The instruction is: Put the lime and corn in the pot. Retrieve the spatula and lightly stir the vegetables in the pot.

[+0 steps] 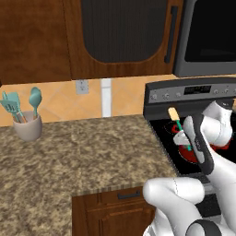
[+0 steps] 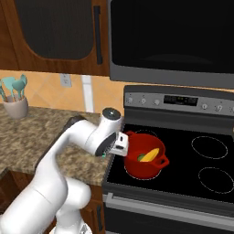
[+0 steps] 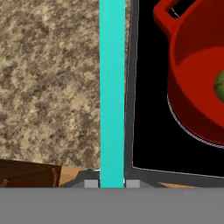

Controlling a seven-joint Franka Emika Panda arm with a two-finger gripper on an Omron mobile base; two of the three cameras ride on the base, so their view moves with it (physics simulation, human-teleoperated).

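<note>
My gripper (image 3: 112, 183) is shut on the teal handle of the spatula (image 3: 112, 87), which runs straight up the hand view over the seam between counter and stove. From the left base view the spatula (image 1: 174, 115) points its cream blade up and back, above the gripper (image 1: 183, 137). The red pot (image 2: 146, 165) stands on the front left burner, just right of the gripper (image 2: 122, 145). The yellow corn (image 2: 150, 155) and the green lime (image 2: 140, 158) lie inside it. In the hand view the pot (image 3: 192, 65) is at the right, with the lime (image 3: 220, 85) at the edge.
A beige cup (image 1: 27, 126) with teal utensils stands at the back left of the granite counter (image 1: 92, 152). The black stove top (image 2: 183, 183) has two free burners to the pot's right. The stove's control panel (image 2: 183, 100) and a microwave (image 2: 173, 36) rise behind.
</note>
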